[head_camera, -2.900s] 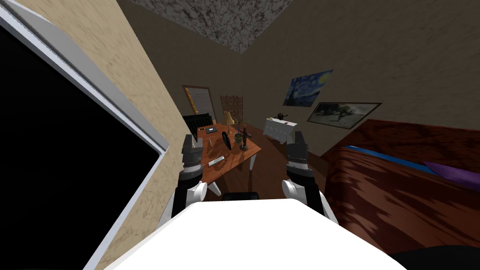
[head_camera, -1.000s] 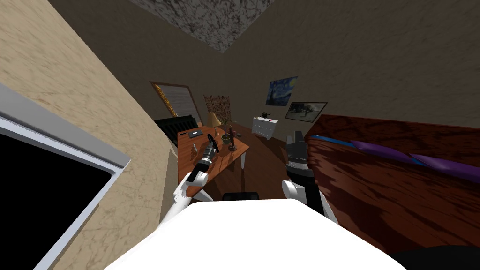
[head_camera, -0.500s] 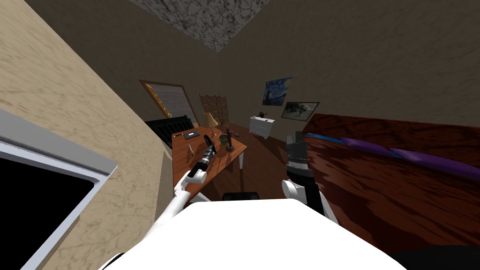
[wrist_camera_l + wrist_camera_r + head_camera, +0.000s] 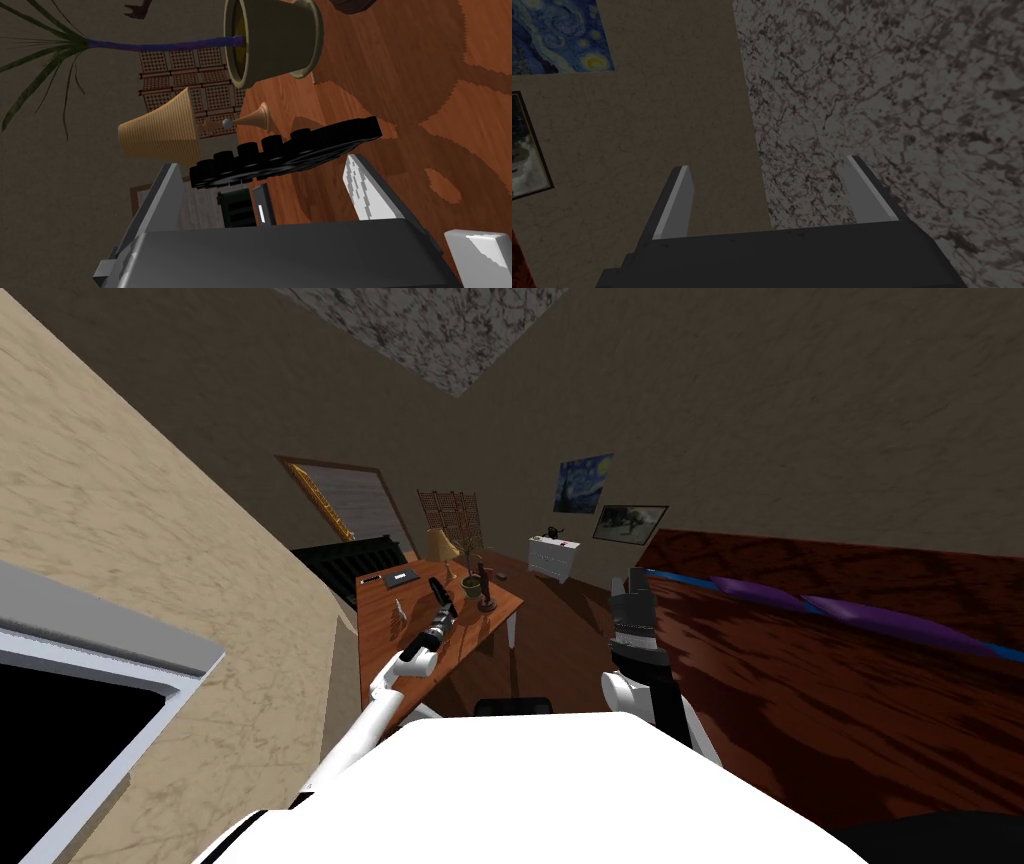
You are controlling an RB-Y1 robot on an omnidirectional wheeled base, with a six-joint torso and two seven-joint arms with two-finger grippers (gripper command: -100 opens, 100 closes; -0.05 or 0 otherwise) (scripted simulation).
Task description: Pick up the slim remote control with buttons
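Black remote (image 4: 300,149), face hidden edge-on, lies just beyond spread left end effector (image 4: 262,161).

No lettering, number or brand is readable anywhere, even on the remote control (image 4: 285,155).

We have turned since the first picture: the window (image 4: 100,643) that filled our left side has slid down to the corner, and the bed (image 4: 850,688) now stretches across the right. Our left arm, which then stood raised beside the chest, has swung out over the bench (image 4: 372,638) and kept lengthening through the last second. The left claw (image 4: 435,585) has come near the potted plant (image 4: 272,42), with the black remote control (image 4: 285,152) lying across the gap just beyond its spread fingertips.
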